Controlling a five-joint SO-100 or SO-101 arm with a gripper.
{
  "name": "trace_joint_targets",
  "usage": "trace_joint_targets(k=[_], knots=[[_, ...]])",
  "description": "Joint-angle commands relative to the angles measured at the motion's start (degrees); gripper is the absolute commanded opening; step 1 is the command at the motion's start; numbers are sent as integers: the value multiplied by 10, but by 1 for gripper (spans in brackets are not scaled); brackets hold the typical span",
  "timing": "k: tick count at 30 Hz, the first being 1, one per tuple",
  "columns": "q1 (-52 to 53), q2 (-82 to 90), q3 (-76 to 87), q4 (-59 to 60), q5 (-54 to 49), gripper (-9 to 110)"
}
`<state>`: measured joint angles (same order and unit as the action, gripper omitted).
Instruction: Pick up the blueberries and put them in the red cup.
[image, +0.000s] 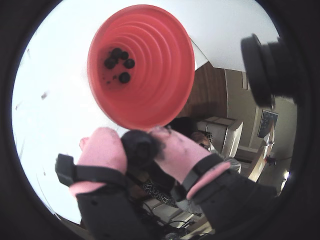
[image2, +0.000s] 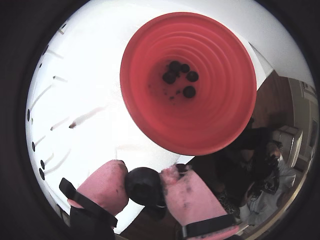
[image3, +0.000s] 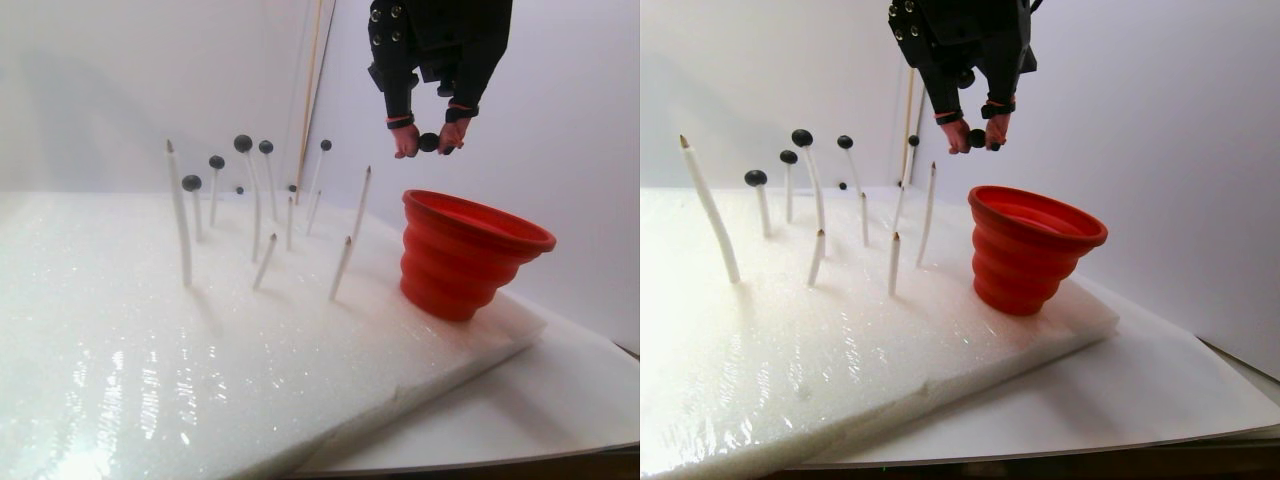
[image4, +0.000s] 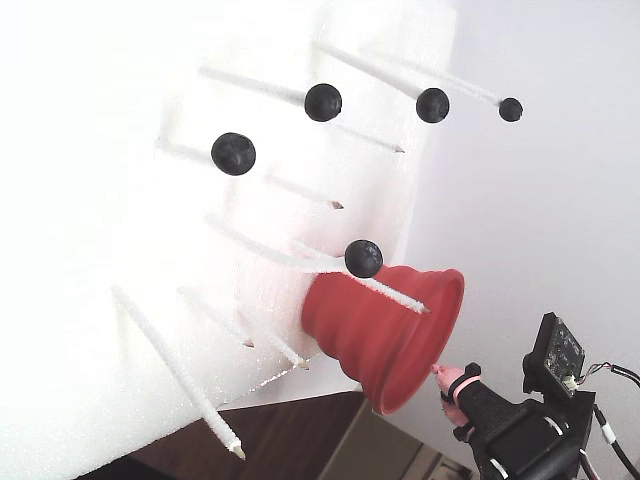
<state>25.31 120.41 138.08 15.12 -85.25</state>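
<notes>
So my gripper (image2: 145, 186) has its pink fingertips (image: 100, 148) pinched tight on one blueberry (image: 138, 145), hanging in the air just short of the red cup (image: 150, 75) rim, a bit above it in the stereo pair view. Five blueberries (image2: 180, 77) sit at the cup's bottom. Beyond the cup, more berries (image4: 323, 102) perch on white sticks (image3: 180, 215) poking out of the foam slab (image3: 200, 350).

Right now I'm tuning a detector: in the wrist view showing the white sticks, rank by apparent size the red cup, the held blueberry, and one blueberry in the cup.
1. red cup
2. held blueberry, though nearness to the camera inflates it
3. blueberry in the cup
</notes>
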Motion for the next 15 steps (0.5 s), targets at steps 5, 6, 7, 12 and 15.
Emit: trace_joint_targets(k=[5,6,7,12,15], knots=[[51,-22,-69,-39,0,11],[54,-25,-71,-42,0,11],[56,-30,-74,-47,1,11],[67,-45,-80,-69,4,11],[73,-55,-83,-79,4,11]])
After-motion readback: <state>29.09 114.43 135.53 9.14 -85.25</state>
